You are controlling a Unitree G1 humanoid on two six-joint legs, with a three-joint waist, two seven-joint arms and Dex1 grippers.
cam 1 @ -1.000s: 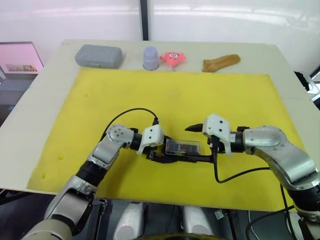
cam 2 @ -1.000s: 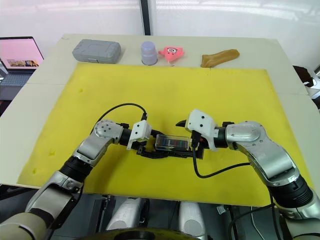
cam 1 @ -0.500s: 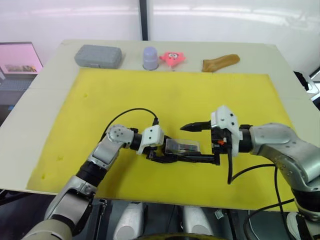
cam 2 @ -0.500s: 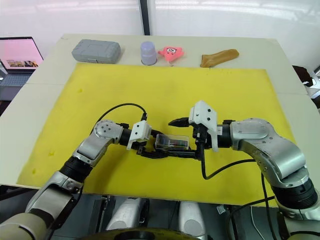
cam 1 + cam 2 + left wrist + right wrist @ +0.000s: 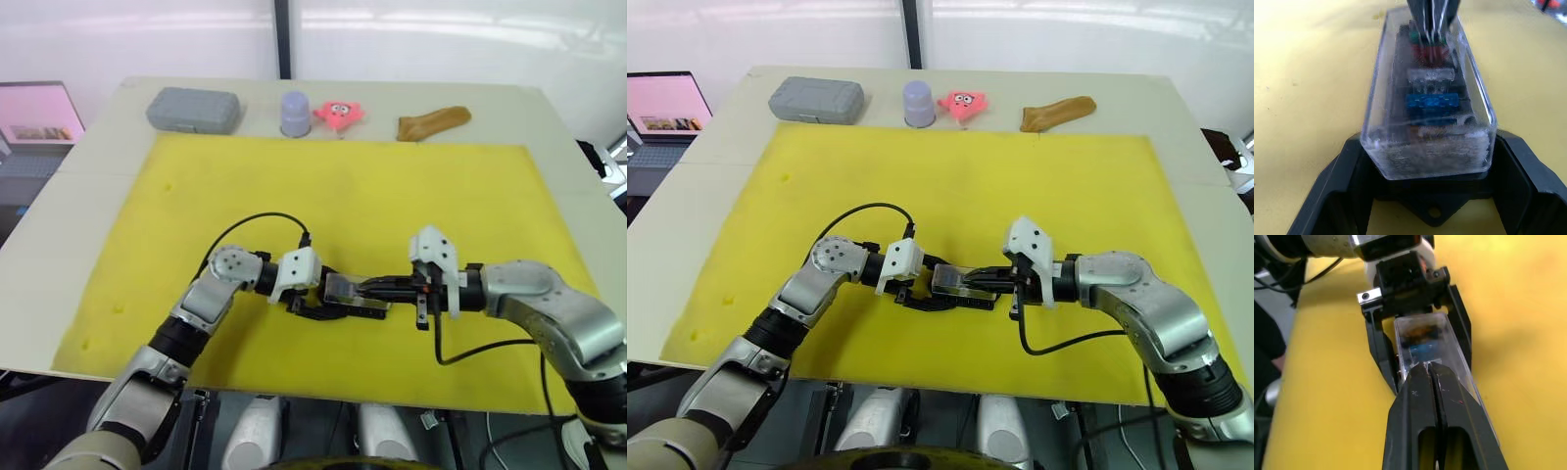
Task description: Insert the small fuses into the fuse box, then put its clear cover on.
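Left gripper jaws clamped on covered fuse box; right gripper jaws closed, empty, atop cover.

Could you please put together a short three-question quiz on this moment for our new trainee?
1. True or false: the clear cover already sits over the fuse box.
2. How do the right claw fingers stand? A) spread wide B) closed together C) gripping the cable
3. Fill in: the left claw fingers lie on either side of the ____.

Key
1. True; coloured small fuses show through it.
2. B; its tip is on the cover's top, at the end away from the left claw.
3. Fuse box; whether they press it cannot be told.
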